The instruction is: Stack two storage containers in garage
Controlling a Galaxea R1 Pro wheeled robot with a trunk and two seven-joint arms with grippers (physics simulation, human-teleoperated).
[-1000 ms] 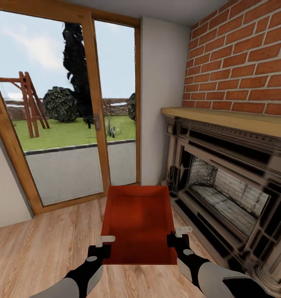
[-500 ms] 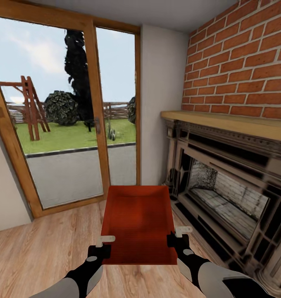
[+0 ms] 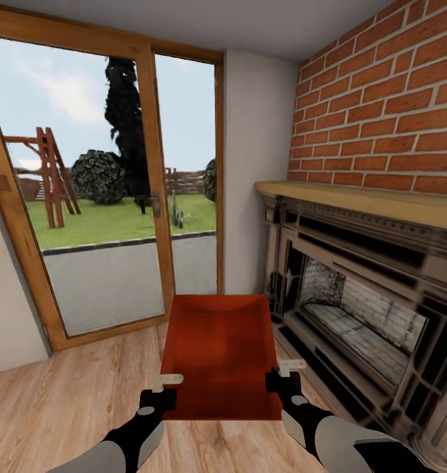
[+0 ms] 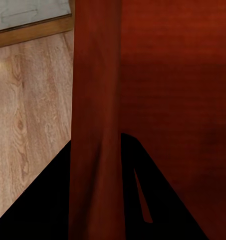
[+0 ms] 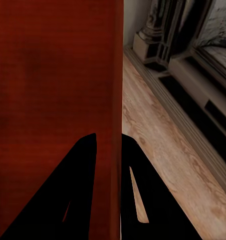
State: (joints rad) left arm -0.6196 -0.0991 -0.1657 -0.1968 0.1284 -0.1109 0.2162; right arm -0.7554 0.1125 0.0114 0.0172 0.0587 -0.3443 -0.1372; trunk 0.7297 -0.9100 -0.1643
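Fireplace (image 3: 368, 309) crowds the right — open wood floor (image 3: 72, 401) left.

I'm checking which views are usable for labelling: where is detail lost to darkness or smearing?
Head view: evenly lit, storage container crisp, fireplace texture smeared. Left wrist view: fingers pure black silhouettes astride the container's wall. Right wrist view: same black fingers, floor grain clear.

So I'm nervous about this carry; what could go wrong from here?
The red box is held only by its near side walls, the left gripper and right gripper each pinching one, so it might tip or slip. The fireplace stands close on the right; turning could knock the box against it.
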